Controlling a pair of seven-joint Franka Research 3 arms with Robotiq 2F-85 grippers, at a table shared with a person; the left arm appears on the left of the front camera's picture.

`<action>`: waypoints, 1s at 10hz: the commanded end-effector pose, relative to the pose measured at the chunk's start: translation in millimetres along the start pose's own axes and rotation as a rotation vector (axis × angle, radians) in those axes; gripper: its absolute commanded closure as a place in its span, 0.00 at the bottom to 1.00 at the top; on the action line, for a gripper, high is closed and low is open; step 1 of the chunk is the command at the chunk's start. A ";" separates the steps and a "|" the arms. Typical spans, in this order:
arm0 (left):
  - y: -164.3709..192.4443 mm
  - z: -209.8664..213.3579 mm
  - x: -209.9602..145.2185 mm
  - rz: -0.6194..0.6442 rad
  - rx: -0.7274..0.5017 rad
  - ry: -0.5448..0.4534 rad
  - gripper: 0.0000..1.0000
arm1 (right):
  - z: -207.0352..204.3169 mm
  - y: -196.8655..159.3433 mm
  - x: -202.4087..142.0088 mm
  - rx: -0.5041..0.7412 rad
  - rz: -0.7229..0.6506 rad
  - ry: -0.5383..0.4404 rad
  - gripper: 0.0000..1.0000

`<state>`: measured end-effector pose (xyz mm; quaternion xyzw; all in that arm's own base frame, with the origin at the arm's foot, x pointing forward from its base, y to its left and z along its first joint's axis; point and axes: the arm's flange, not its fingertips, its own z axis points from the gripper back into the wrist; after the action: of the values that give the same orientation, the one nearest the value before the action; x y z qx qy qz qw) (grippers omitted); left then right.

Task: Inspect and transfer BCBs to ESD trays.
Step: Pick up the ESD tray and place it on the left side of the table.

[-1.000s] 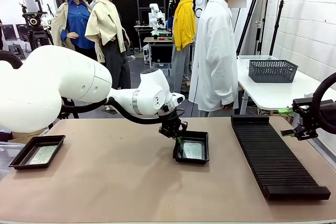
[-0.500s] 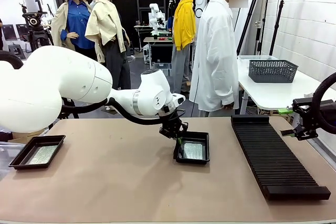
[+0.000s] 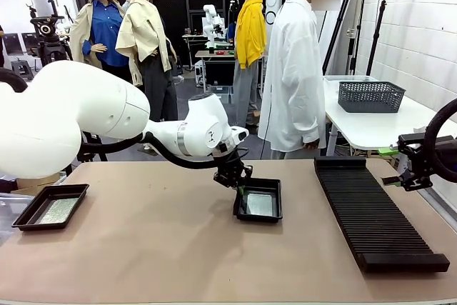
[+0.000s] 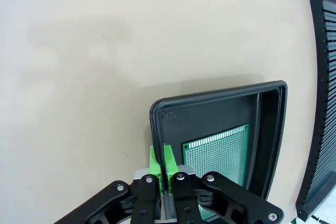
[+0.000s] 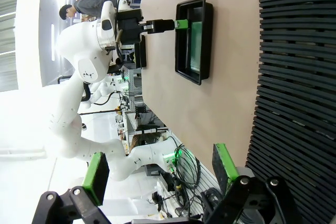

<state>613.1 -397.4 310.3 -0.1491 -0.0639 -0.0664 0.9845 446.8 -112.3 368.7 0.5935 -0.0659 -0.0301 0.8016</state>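
Shallow black plastic ESD tray [image 3: 258, 201], green circuit board [image 3: 260, 204] inside, pinched at its nine-o'clock rim by the left gripper [image 3: 238, 185]; bare tan surface [image 3: 143, 248] around, long black ribbed rack [image 3: 375, 212] at three o'clock; right gripper [image 5: 157, 174] wide, empty.

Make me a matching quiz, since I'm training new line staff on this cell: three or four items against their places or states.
Items:
1. left gripper
2. right gripper
3. shallow black plastic tray with a green circuit board at the table's left edge
4. long black ribbed rack

States:
A. lies at the table's right side
B. shut on the rim of the middle black tray
C. untouched, far from both arms
D. open, holding nothing

Pairs: 1-B, 2-D, 3-C, 4-A
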 end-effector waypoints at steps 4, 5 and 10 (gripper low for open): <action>39.5 29.2 -19.3 0.071 -0.020 0.022 1.00 | -1.1 0.9 -2.6 -0.009 0.000 -0.008 0.00; 48.3 31.7 -21.3 0.071 0.013 0.019 1.00 | -1.1 0.9 -2.6 -0.009 0.000 -0.008 0.00; 88.1 45.1 -36.0 0.057 0.130 -0.021 1.00 | -1.1 0.9 -2.6 -0.009 0.000 -0.008 0.00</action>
<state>597.3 -306.5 320.5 -0.1018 -0.0567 -0.0314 0.9927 446.9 -112.2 368.7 0.5935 -0.0659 -0.0301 0.8016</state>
